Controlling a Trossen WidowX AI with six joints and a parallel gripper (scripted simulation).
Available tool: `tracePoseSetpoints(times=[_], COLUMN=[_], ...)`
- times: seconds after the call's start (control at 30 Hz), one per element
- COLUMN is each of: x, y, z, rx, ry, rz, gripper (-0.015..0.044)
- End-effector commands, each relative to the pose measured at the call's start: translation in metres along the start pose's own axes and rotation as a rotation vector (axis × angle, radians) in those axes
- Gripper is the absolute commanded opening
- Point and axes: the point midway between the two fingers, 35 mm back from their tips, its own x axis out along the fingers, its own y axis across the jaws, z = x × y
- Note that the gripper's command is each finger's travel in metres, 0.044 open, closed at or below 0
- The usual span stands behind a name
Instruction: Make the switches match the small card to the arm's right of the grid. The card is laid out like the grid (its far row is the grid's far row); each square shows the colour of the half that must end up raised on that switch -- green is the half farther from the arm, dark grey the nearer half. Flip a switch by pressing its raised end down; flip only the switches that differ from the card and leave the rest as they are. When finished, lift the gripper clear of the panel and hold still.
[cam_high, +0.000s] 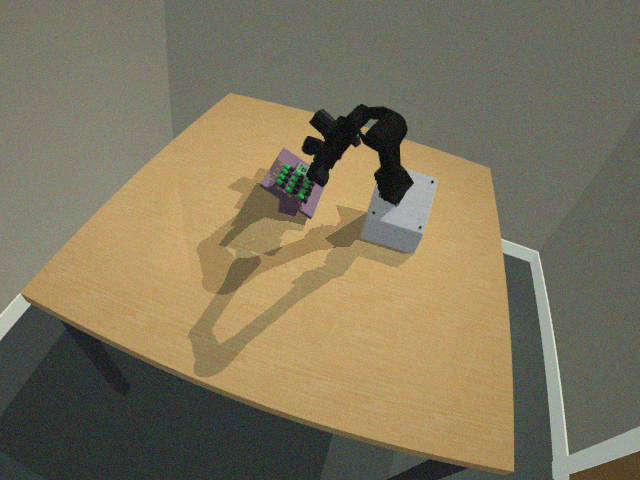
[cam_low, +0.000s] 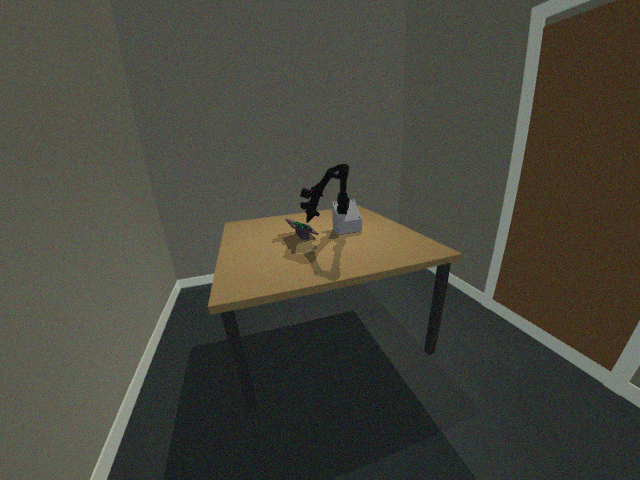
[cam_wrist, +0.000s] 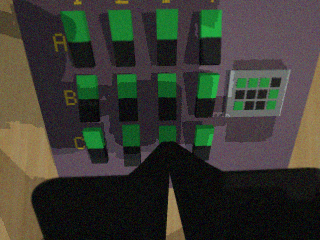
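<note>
A purple tilted panel (cam_high: 309, 204) (cam_low: 302, 231) (cam_wrist: 300, 40) holds a grid of rocker switches in rows A, B and C, each with a green far half and a dark grey near half. The small grey card (cam_wrist: 258, 93) (cam_high: 301, 166) lies on the panel to the right of the grid. Its far row reads green, green, green, dark. Its middle row reads dark, dark, dark, green. Its near row reads green, dark, dark, green. My gripper (cam_wrist: 167, 148) (cam_high: 319, 178) (cam_low: 311, 216) is shut and empty. Its tips hang just above the third switch of row C (cam_wrist: 167, 133) and hide that switch's near half.
The arm stands on a grey base block (cam_high: 403, 211) (cam_low: 347, 219) right of the panel on a wooden table (cam_high: 310, 335) (cam_low: 268, 279). Walls stand behind the table, and a brown door is at the right in the exterior view.
</note>
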Motion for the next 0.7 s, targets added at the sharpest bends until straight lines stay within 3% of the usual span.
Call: tracePoseSetpoints(times=[0.0,0.67], x=[0.006,0.019], y=[-0.001,-0.001], z=[-0.002,-0.002], rx=[0.008,0.008], ry=[0.005,0.005], rz=[-0.003,-0.003], gripper=[0.0,0.0])
